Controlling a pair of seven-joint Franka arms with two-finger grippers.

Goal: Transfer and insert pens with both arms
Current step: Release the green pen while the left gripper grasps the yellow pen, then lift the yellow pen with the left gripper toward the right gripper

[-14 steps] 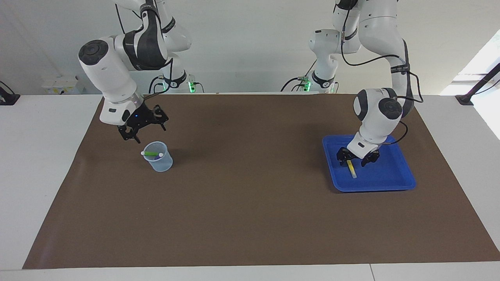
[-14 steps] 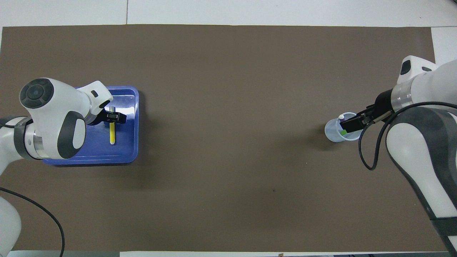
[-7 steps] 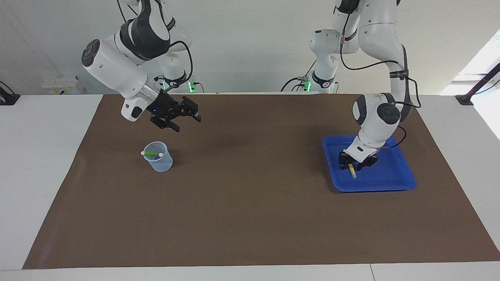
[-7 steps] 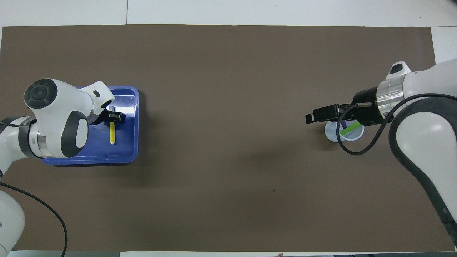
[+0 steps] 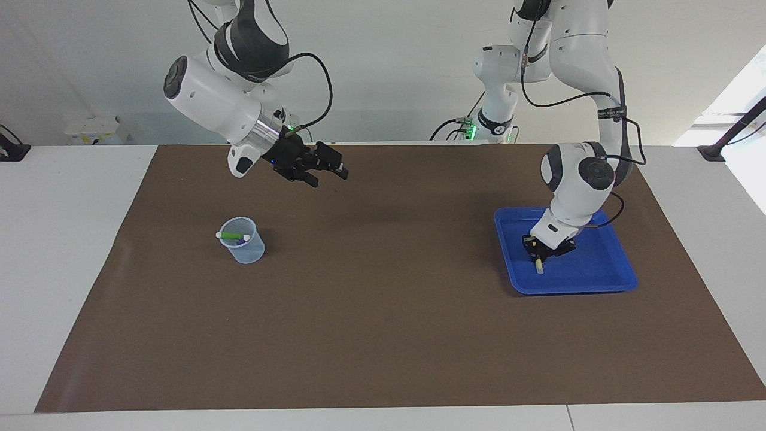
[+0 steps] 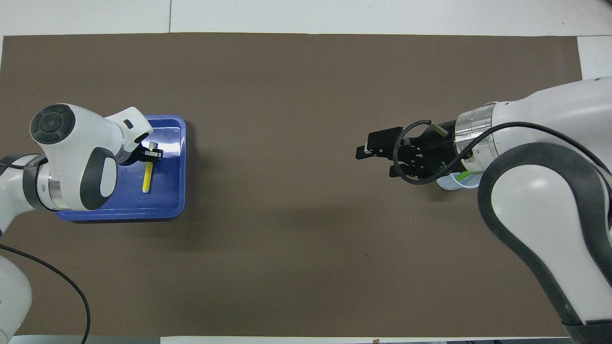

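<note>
The yellow pen (image 5: 538,265) lies low in the blue tray (image 5: 604,272) at the left arm's end of the mat. My left gripper (image 5: 543,252) is down in the tray and shut on this pen near its upper end. In the overhead view the pen (image 6: 146,177) sits slightly askew under the gripper (image 6: 152,154). The green pen (image 5: 232,236) leans in a clear plastic cup (image 5: 242,246) at the right arm's end. The purple pen is hidden in that cup. My right gripper (image 5: 326,172) is open and empty, up in the air over the mat.
A brown mat (image 5: 383,335) covers the table between the cup and the tray. In the overhead view my right arm (image 6: 526,157) covers most of the cup (image 6: 454,184).
My right gripper rose from above the cup and swung toward the middle of the mat. My left gripper's fingers closed around the yellow pen, which turned slightly.
</note>
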